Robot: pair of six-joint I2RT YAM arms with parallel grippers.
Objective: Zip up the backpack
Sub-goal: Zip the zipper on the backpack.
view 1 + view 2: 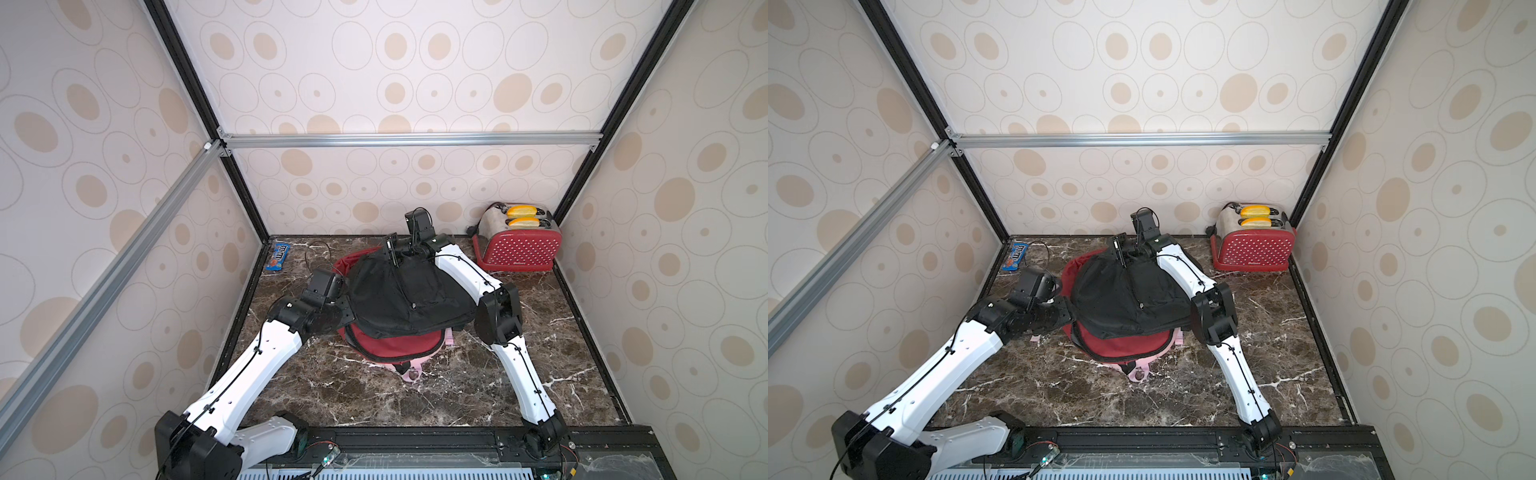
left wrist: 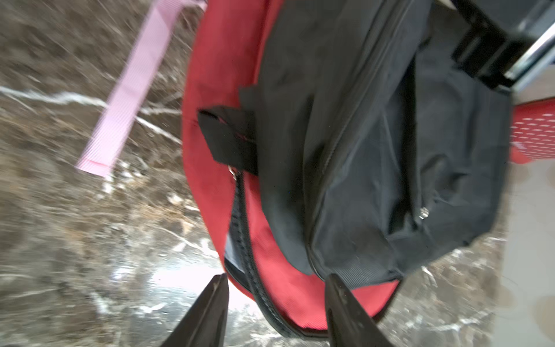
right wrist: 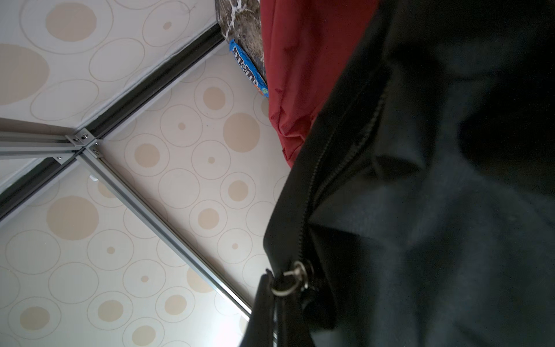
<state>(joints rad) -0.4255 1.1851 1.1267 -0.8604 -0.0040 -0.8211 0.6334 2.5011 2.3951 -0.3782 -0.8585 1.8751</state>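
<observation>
Fingers of the left gripper stood apart, straddling the red rim of the backpack on the side farthest from the toaster. Between them ran the black zipper track, gaping slightly. Its silver slider sat further along the track, clear of the fingers. The backpack lay on the table near the toaster, between it and the M&M's bag. The right gripper, closer to the toaster, was clamped, apparently on the black pull tab behind a metal ring, holding the black front panel raised.

Recommended procedure: carry the open fingers to the slider and close on its pull, not on cloth. Then draw along the track while the right gripper tensions the panel so the teeth meet straight.

Count: one backpack; one toaster carrying two yellow rolls; one M&M's bag; two grippers; two sliders visible in the left wrist view, the second on the black panel.
</observation>
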